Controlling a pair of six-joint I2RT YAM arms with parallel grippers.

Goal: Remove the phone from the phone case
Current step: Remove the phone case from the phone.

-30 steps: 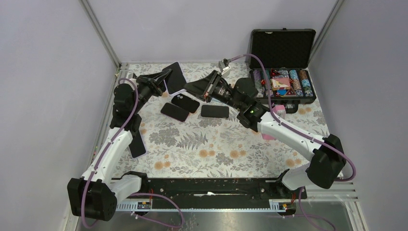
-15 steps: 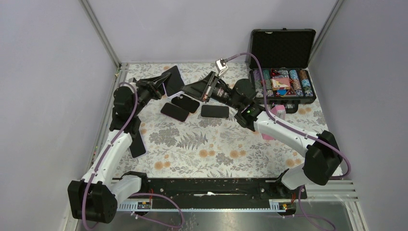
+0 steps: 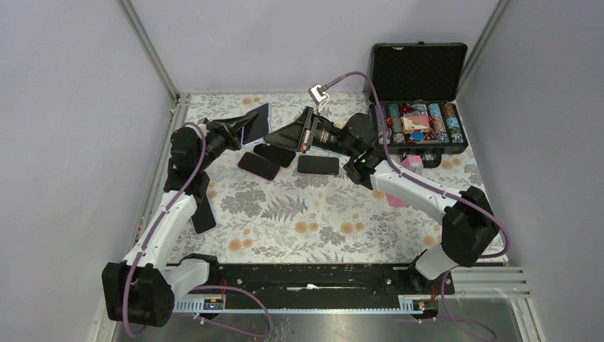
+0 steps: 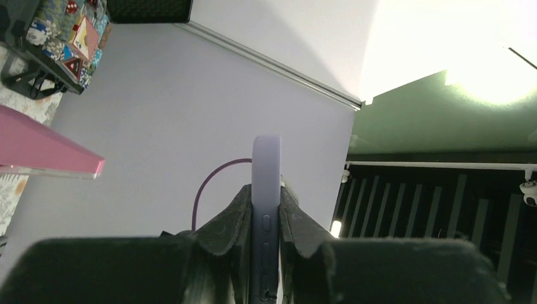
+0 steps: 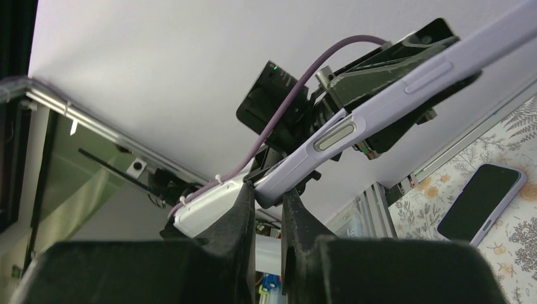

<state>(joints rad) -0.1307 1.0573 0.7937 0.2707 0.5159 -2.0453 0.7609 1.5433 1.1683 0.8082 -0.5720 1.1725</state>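
So the phone (image 3: pixel 258 121) isn't out yet. It's sitting fully inside the lavender phone case (image 4: pixel 266 183), and the whole thing is held up off the table (image 3: pixel 320 214), well to the left of the open chip case (image 3: pixel 419 71). The left gripper (image 4: pixel 265 193) has its fingers (image 4: pixel 231 221) clamped on the 2 flat faces, with the case edge-on between them and the side buttons showing. The right gripper (image 5: pixel 267 193) comes in from the chip case side. Its fingers (image 5: pixel 244 212) look closed on 1 corner of the case, though I can't tell if they've got just the soft lip or the phone too. To me this is the peel step: 1 arm anchors, the other works a corner loose. The next move needs the right fingers to catch only the lip and roll it back off that corner while the left grip holds firm. Pinch both layers and nothing separates. 4 other phones (image 3: pixel 318 164) lie flat on the table, also left of the chip case.
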